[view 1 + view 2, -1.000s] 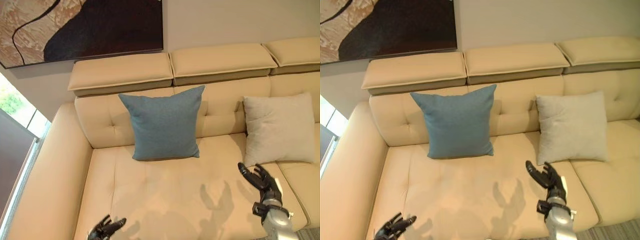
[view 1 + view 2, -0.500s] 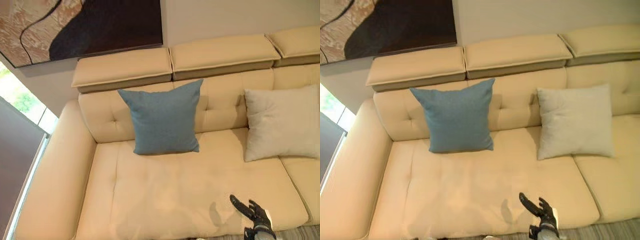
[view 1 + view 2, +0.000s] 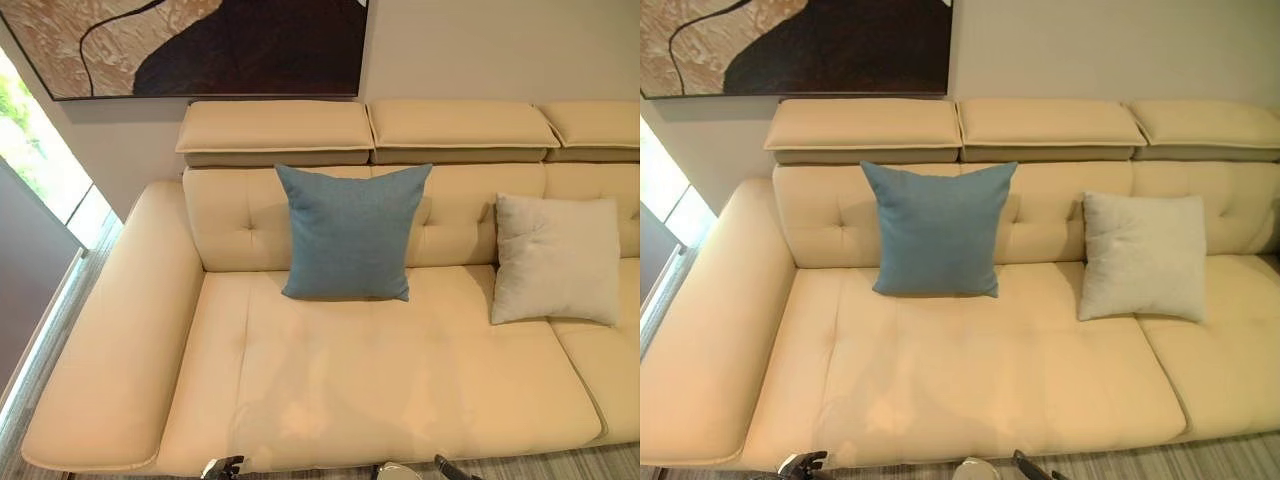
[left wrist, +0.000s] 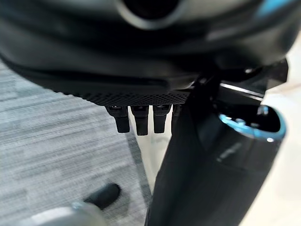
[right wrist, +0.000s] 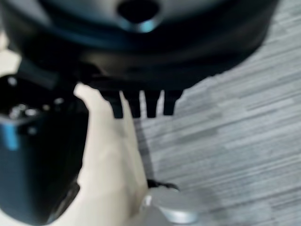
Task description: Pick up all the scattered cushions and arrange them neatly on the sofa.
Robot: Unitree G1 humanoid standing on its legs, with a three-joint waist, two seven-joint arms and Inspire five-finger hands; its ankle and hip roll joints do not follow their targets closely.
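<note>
We see the blue cushion (image 3: 350, 232) standing upright against the sofa (image 3: 330, 370) backrest, one edge down on the seat, its face turned toward us, and the white cushion (image 3: 555, 258) leaning the same way further to our right, well apart from it. Both lie up and away from our hands, which hang low by the sofa's front edge over the grey floor (image 5: 235, 122). Our left hand (image 4: 141, 117) and right hand (image 5: 141, 104) hold nothing, fingers straight. The right is nearer the white cushion.
</note>
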